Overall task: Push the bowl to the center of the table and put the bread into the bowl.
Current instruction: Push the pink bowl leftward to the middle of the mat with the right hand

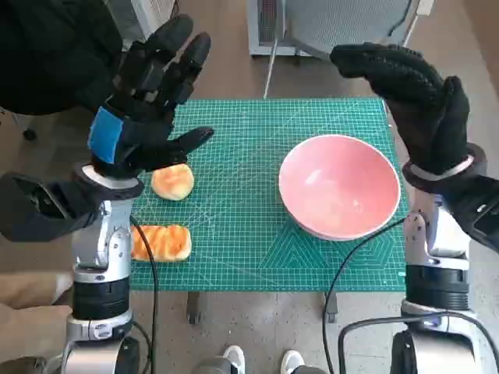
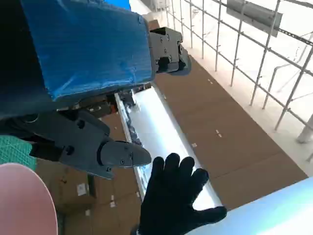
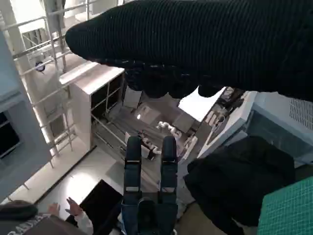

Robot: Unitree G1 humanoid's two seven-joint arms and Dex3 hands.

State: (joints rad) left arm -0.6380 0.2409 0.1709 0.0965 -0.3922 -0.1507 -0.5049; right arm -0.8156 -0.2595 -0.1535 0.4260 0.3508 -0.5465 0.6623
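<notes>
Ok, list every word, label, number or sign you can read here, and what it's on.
No text can be read in any view.
Green cutting mat: printed grid lines and diagonals only; any numerals are too small to read.
Pink bowl, the breads and both hands: no markings visible.

The head view looks steeply down on the table [image 1: 234, 234]; both wrist views tilt up at the room, each catching the other hand [image 2: 173, 200] [image 3: 146, 196].
</notes>
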